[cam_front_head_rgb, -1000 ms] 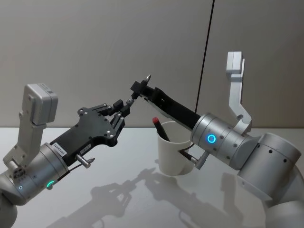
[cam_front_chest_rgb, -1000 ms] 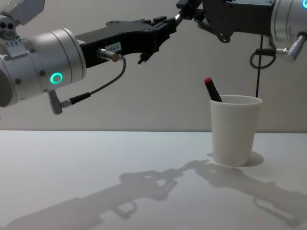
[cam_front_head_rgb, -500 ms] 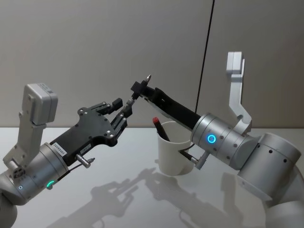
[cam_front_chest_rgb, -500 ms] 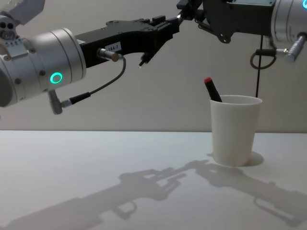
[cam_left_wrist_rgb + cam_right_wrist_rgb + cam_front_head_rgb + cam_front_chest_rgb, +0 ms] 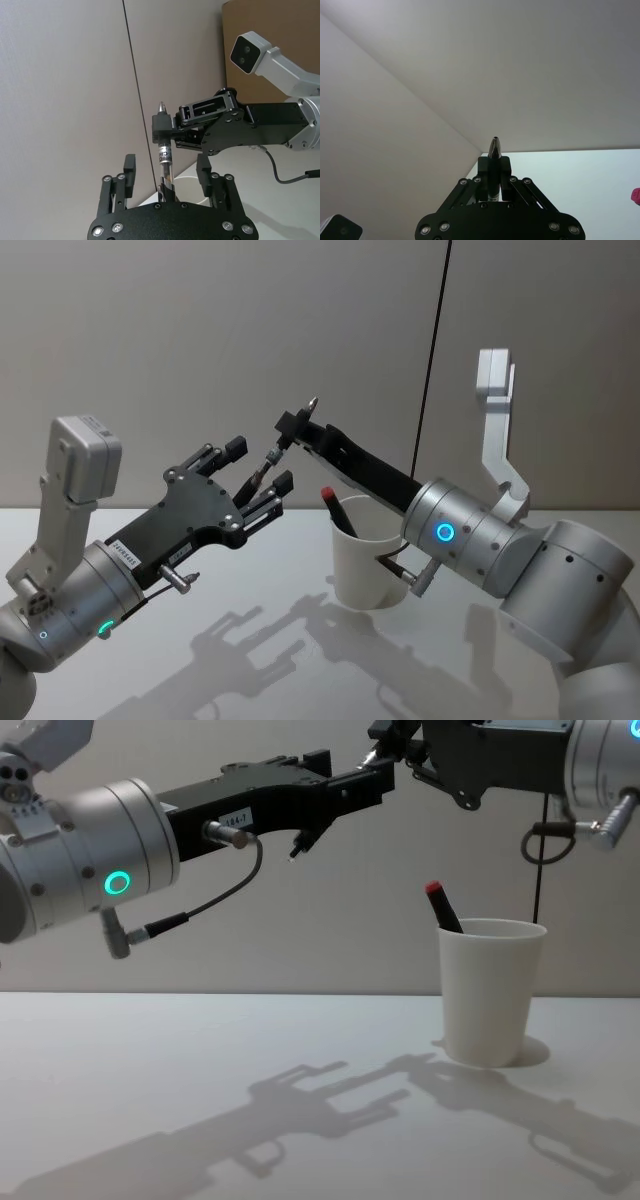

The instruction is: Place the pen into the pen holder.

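The pen hangs slanted in the air, its metal tip pointing up. My right gripper is shut on its upper part, just below the tip. My left gripper is open, with one finger on each side of the pen's lower barrel and a gap to both. The pen holder, a white paper cup, stands on the table below my right arm. From the chest, the pen's lower end pokes out under the left gripper, left of and above the pen holder.
A dark pen with a red cap leans inside the cup, its cap above the rim. A black cable hangs down the grey wall behind. The white table stretches left of and in front of the cup.
My left gripper has opened and its fingers have spread away from the pen. The right gripper keeps the pen in the same place.
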Available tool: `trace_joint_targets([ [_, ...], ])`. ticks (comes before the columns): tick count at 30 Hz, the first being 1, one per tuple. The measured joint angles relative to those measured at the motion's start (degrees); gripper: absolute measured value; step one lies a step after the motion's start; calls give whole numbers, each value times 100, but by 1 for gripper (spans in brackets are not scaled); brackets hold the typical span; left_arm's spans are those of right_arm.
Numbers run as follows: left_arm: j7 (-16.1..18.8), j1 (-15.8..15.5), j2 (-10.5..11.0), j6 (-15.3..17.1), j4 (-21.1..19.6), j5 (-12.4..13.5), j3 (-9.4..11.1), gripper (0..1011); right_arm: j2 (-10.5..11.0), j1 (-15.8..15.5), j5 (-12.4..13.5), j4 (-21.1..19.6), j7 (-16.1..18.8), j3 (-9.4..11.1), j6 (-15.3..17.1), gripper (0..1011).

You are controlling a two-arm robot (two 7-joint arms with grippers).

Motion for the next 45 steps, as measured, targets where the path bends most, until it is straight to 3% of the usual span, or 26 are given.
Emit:
trace_joint_targets([
  [8, 0, 0, 0, 0, 0, 0, 0, 968, 68, 39, -52, 0, 57, 17, -152, 134],
  [11, 0, 0, 0, 0, 0, 0, 0, 1001, 127, 68, -97, 6, 110, 51, -273, 134],
  [21, 0, 0, 0, 0, 0, 0, 0, 1002, 322, 177, -211, 11, 153, 301, -681, 134],
  [27, 0, 0, 0, 0, 0, 0, 0, 1001, 555, 262, -346, 7, 116, 473, -888, 134],
  [37, 0, 0, 0, 0, 0, 0, 0, 1001, 1016, 366, -526, 11, 113, 574, -887, 134],
  [45, 0, 0, 0, 0, 0, 0, 0, 1002, 1395, 423, -665, 36, 142, 529, -753, 134],
])
